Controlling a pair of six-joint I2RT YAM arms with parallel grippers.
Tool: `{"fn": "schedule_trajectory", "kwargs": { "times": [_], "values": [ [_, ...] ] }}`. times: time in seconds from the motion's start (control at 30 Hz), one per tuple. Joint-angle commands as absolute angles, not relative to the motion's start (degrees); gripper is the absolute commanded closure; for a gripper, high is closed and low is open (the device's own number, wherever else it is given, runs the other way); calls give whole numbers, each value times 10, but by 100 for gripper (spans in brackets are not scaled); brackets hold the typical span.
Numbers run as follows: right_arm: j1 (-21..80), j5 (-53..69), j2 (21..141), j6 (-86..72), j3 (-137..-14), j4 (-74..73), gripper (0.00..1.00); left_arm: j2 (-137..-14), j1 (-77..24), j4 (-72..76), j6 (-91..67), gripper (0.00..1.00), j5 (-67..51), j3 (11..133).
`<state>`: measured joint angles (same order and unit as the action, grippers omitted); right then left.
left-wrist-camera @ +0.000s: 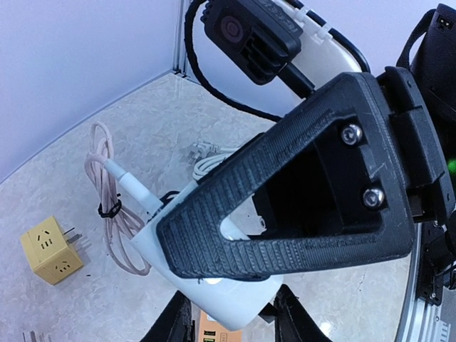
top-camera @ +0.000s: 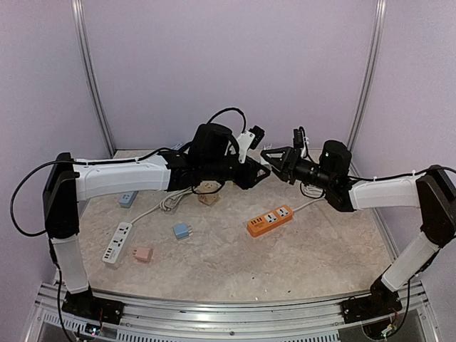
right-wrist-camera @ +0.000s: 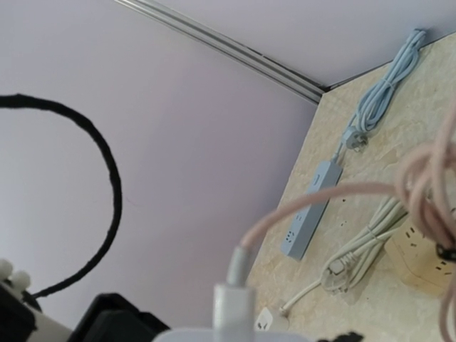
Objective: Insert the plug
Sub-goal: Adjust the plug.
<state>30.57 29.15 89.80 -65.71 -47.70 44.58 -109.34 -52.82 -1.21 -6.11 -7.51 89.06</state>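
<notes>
A white socket block (top-camera: 246,144) with a pink cord (left-wrist-camera: 100,187) hangs in the air between my two arms. My right gripper (top-camera: 274,158) is shut on it, and one of its ribbed black fingers (left-wrist-camera: 235,214) lies across the block's face. My left gripper (left-wrist-camera: 231,315) is closing on the block's lower end (left-wrist-camera: 235,292), one finger at each side. In the right wrist view the block (right-wrist-camera: 231,317) fills the bottom edge and its cord arcs off to the right. A loose white plug (left-wrist-camera: 194,151) lies on the table at the end of a coiled white cord.
An orange power strip (top-camera: 271,221) lies below the grippers. Front left are a white strip (top-camera: 117,242), a blue adapter (top-camera: 182,230) and a pink adapter (top-camera: 143,254). A blue strip (right-wrist-camera: 310,210) sits by the left wall. A yellow cube adapter (left-wrist-camera: 50,249) lies near the pink coil.
</notes>
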Motion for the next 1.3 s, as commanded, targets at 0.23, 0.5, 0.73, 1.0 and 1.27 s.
{"fn": "schedule_trajectory", "kwargs": {
  "times": [0.23,0.5,0.73,1.0,1.27],
  "values": [
    [301,317,905,-663,-455,472,78,-1064,-502,-4,-69,77,-3,869],
    [301,314,906,-663,-455,474,79,-1064,-503,-4,-69,54,-15,869],
    [300,313,909,-665,-458,473,80,-1060,-508,4,-56,40,-51,862],
    [300,313,912,-661,-460,466,80,-1053,-510,26,-46,39,-95,851],
    [301,323,910,-655,-469,454,81,-1075,-510,2,-35,41,-87,887]
  ]
}}
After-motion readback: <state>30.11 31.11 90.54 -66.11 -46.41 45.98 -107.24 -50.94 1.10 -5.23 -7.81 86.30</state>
